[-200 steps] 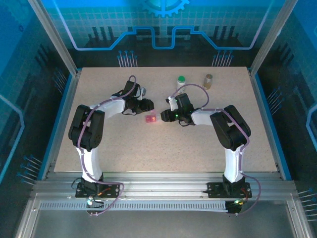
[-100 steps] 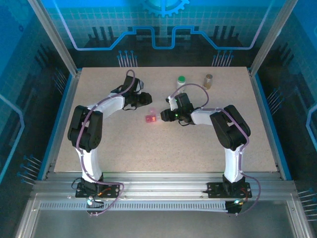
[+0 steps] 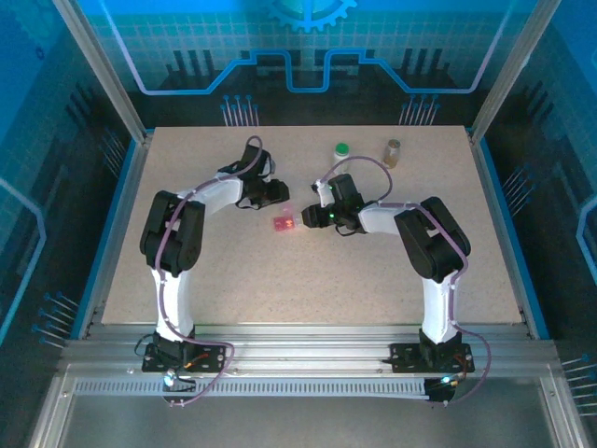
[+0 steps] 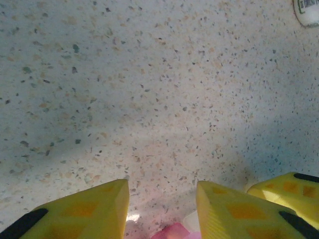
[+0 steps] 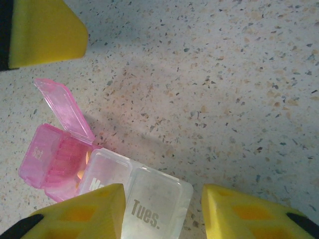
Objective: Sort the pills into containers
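Observation:
A weekly pill box (image 3: 284, 223) lies mid-table, its pink end compartment (image 5: 52, 154) open with the lid (image 5: 65, 107) tipped up. Something orange glows inside it; I cannot tell if it is a pill. My right gripper (image 5: 162, 191) is open, its fingers straddling the clear "Tues." cell (image 5: 149, 199), with a gap to the right finger. My left gripper (image 4: 162, 184) stands open just beyond the pink end. A pink corner (image 4: 172, 231) peeks between its fingers at the frame's bottom edge. The green-capped white bottle (image 3: 342, 149) and the brown vial (image 3: 393, 152) stand upright at the back.
One left finger (image 5: 42, 30) shows at the top left of the right wrist view, apart from the lid. A right finger (image 4: 284, 191) sits close beside the left gripper. The white bottle's base (image 4: 309, 12) is ahead of it. Blue walls ring the speckled table (image 3: 308, 280).
The left arm's elbow has swung right and its gripper pulled back, then returned towards the pill box's pink end. The right arm and the pill box have stayed put.

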Controlling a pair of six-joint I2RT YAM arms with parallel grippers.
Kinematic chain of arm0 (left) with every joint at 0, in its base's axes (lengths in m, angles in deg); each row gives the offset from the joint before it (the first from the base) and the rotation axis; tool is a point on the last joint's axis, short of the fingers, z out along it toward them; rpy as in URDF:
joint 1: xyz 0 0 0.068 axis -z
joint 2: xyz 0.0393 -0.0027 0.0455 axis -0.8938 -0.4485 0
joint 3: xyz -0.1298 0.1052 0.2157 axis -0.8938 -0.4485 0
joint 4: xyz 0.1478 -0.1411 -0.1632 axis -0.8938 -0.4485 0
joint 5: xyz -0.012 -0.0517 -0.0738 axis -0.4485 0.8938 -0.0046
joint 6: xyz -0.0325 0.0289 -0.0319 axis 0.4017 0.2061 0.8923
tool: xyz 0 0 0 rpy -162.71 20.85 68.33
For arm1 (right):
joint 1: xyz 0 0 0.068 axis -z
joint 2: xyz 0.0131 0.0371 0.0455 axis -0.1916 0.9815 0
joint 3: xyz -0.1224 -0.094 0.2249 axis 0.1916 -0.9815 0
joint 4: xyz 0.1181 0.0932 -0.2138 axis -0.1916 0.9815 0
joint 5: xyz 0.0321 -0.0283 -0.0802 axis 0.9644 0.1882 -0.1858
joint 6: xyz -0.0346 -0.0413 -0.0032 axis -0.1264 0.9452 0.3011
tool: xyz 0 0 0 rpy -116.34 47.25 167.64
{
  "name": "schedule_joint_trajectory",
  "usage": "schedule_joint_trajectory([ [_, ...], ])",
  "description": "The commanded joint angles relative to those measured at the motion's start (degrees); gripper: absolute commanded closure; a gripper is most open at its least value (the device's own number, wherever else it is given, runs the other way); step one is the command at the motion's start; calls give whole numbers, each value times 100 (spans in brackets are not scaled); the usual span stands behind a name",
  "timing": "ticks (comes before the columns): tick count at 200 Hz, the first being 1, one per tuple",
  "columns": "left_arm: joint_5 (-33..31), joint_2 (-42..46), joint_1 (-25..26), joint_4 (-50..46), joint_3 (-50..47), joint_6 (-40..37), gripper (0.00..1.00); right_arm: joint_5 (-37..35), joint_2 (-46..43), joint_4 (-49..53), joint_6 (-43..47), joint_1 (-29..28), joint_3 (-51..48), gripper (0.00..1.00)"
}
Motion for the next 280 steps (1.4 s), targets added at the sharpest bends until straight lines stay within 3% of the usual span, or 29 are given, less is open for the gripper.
schedule_joint_trajectory([
  [1,-53,45,83,-219,14,-195,59,-150,265,416,23,-30,53,55],
  [56,0,473,251,-144,-441,-221,59,-247,265,467,-23,-22,53,55],
  [154,-450,1112,521,-88,-1115,-331,60,-295,278,556,-73,-22,71,55],
  [280,-694,802,748,-124,-1264,-655,60,-289,289,591,-79,-14,80,55],
])
